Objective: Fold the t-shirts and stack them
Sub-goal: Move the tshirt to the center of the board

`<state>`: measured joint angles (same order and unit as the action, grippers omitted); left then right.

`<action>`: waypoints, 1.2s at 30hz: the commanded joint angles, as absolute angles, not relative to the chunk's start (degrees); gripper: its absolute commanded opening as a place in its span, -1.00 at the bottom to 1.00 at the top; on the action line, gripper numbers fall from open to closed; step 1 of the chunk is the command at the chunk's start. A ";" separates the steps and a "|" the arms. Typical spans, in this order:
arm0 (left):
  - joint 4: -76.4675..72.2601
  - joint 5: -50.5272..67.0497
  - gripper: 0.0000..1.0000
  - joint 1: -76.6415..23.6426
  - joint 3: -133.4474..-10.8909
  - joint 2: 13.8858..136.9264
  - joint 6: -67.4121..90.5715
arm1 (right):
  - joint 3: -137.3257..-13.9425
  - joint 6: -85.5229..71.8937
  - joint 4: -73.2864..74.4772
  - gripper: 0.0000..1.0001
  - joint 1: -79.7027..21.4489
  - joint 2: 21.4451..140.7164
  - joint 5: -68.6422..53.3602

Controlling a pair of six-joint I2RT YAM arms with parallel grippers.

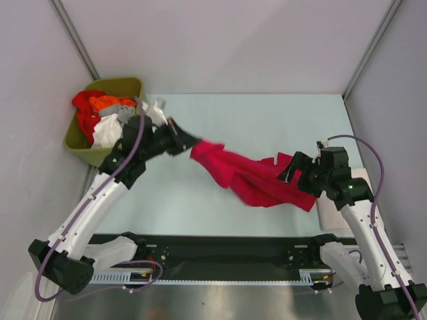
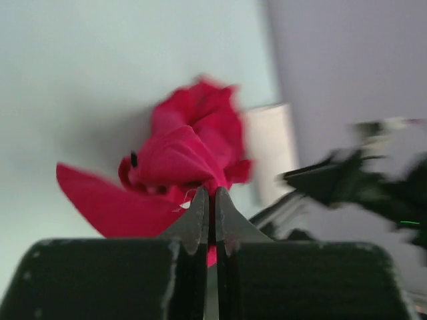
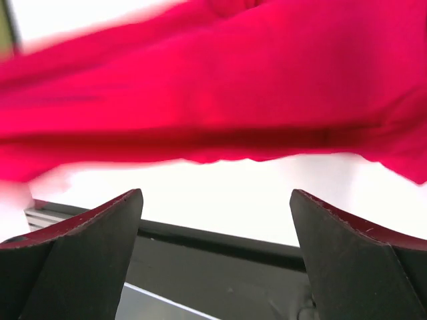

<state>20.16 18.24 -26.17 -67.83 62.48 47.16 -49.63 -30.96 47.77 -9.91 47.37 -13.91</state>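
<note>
My left pincer (image 1: 189, 143) was clamped shut on the crimson t-shirt (image 1: 248, 177). In the left wrist view its two fingers met with no gap between them at the left pincer (image 2: 213, 195), and a pinch of the crimson t-shirt (image 2: 183, 157) was caught at the tips. The rest of the cloth bunched up just ahead of them, and one flap trailed off to the left. From above, the shirt ran away from that pincer as a long, rumpled band, reaching across the counter (image 1: 267, 113) to my other arm.

My right pincer (image 1: 289, 168) stood at the far end of that band with its jaws spread wide. In its own camera the right pincer (image 3: 217, 200) had nothing between its fingers. The crimson t-shirt (image 3: 220, 87) stretched sideways across the view just beyond the tips, blurred. I could not tell whether the tips touched the cloth.

Behind the left pincer, close by its wrist, sat the olive-green bin (image 1: 128, 85) at the counter's far left corner. The other t-shirts were heaped in it: a red one (image 1: 85, 107), an orange one (image 1: 107, 103), a grey one (image 1: 117, 111) and a white one (image 1: 107, 131). The white piece by the rim on the pincer's side was part of the pincer itself.
</note>
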 commanded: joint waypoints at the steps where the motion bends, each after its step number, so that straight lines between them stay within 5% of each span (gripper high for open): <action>1: 32.24 15.28 -0.99 -22.42 -52.45 55.56 38.16 | -47.74 -27.86 49.49 1.00 -10.28 46.93 -14.05; 7: 37.87 11.79 -0.99 -20.92 -42.81 50.63 33.58 | -43.16 -29.09 43.34 0.99 -11.69 50.79 -15.82; 11: 42.71 9.23 -0.82 -20.83 -40.88 50.44 32.52 | -47.17 -29.79 33.34 1.00 -15.20 60.27 -9.25; 16: 43.24 9.41 -0.69 -20.83 -40.16 52.21 33.48 | -61.76 -27.08 31.20 0.71 -18.98 80.54 5.86; 19: 43.33 9.84 -0.40 -20.74 -40.78 52.38 33.93 | -69.77 -23.13 32.08 0.70 -21.09 90.22 10.98; 20: 43.33 10.45 0.03 -20.57 -41.30 53.08 34.01 | -72.66 -21.81 32.43 0.65 -21.27 92.26 11.42; 23: 44.82 10.72 0.86 -20.39 -43.49 54.05 34.19 | -74.79 -20.66 32.17 0.61 -21.79 97.71 10.73; 24: 44.91 10.64 0.92 -20.04 -44.11 54.23 33.84 | -75.32 -20.05 31.82 0.60 -22.14 98.87 10.37; 30: 40.35 12.30 0.99 -19.16 -49.65 67.12 28.75 | -81.11 -14.95 33.30 0.53 -25.04 106.07 7.39; 36: 34.81 16.25 0.82 -19.16 -51.33 80.40 25.67 | -80.78 -12.57 34.19 0.50 -27.33 108.54 4.66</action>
<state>37.91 13.13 -19.59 -49.71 77.23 29.41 -79.46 -15.29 33.15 -26.33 108.44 6.11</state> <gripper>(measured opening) 0.924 0.752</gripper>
